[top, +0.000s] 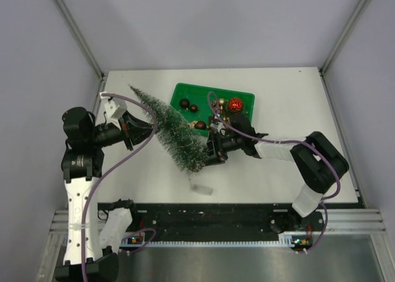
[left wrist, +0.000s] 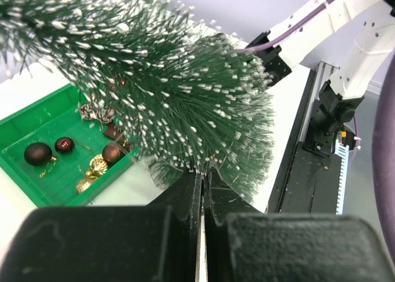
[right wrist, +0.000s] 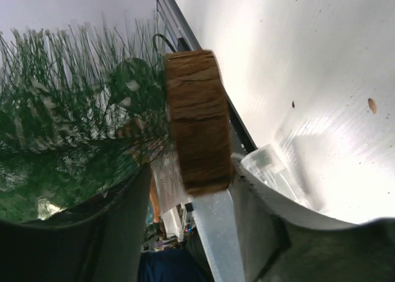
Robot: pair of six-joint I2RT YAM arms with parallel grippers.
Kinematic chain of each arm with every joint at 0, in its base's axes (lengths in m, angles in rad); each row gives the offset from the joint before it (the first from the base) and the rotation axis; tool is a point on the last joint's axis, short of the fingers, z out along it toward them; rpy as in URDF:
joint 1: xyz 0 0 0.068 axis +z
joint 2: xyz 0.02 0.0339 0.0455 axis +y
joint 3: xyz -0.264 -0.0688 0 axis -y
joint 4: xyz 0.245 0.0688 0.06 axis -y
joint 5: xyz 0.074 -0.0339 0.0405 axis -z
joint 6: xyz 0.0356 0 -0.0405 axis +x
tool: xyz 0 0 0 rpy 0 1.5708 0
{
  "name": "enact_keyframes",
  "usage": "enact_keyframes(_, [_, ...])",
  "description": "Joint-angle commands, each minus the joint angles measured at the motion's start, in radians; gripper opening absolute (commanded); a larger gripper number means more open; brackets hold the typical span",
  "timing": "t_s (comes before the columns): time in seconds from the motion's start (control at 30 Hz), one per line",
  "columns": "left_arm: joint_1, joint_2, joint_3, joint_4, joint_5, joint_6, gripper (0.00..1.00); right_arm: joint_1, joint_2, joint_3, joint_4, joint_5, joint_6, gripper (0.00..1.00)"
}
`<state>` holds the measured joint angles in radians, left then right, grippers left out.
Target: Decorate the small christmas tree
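1. the small christmas tree (top: 173, 131) is being held tilted over the desk (top: 296, 121), with its tip pointing to the far left and its brown base (right wrist: 196, 121) toward the near middle.
2. the base is being released by the right fingers (right wrist: 123, 220), with one finger set on either side of the wooden disc. the frosted bristles are being shown spreading away from the disc in the right wrist view.
3. the left fingers (left wrist: 185, 195) are being pressed nearly together, with only a thin slit between them, right at the bristles of the tree's middle part. whether any bristles are being pinched cannot be told.
4. a green tray (top: 185, 91) is being partly overlapped by the tree in the top view. a red ball (top: 235, 104), dark balls (left wrist: 38, 153) and small gold pieces (left wrist: 97, 165) are being carried in it.
5. a small clear item (top: 202, 188) is being seen lying on the desk, nearer than the base and apart from it.
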<state>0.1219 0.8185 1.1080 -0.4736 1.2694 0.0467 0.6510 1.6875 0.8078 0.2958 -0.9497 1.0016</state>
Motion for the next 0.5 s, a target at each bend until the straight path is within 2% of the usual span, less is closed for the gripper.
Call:
enact_keyframes(0.0, [0.005,-0.061,-0.048,0.037,-0.059,0.024,0.00,-0.011,-0.002,0.067,-0.041,0.020,-0.052,0.60])
enact_keyframes(0.17, [0.007,-0.099,-0.074,-0.013,-0.155,0.076,0.00,-0.060,-0.035,0.062,-0.153,0.063,-0.109,0.75])
enact_keyframes(0.3, [0.007,-0.120,-0.140,-0.011,-0.200,0.090,0.00,-0.093,-0.071,0.074,-0.271,0.123,-0.178,0.77])
enact_keyframes(0.47, [0.007,-0.160,-0.249,0.082,-0.310,0.019,0.00,-0.125,-0.149,0.102,-0.401,0.187,-0.245,0.78])
